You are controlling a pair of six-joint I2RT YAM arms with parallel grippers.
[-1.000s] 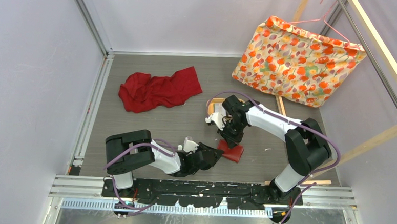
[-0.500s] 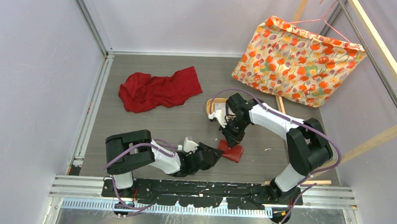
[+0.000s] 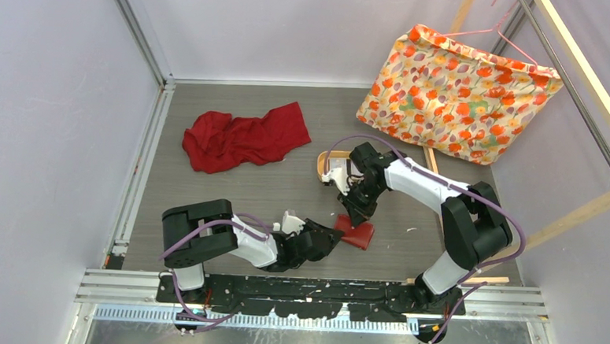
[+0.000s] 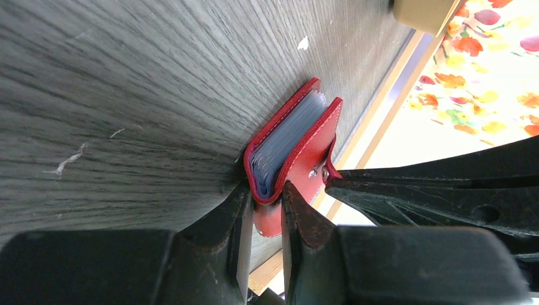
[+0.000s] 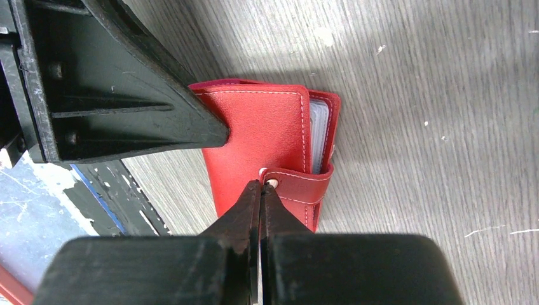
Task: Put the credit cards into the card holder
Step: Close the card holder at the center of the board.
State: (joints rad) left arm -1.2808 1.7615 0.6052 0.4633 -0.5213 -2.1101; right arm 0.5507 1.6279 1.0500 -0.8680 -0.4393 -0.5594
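The card holder [image 4: 299, 143] lies near the middle of the grey woodgrain table [image 4: 127, 95]. It looks light: stiff red leather with stitched edges and limp clear sleeves inside. Its fold seems the safest hold, and the left gripper [image 4: 266, 197] is clamped there. The right gripper [image 5: 260, 187], fingers together, touches the snap tab [image 5: 299, 185].
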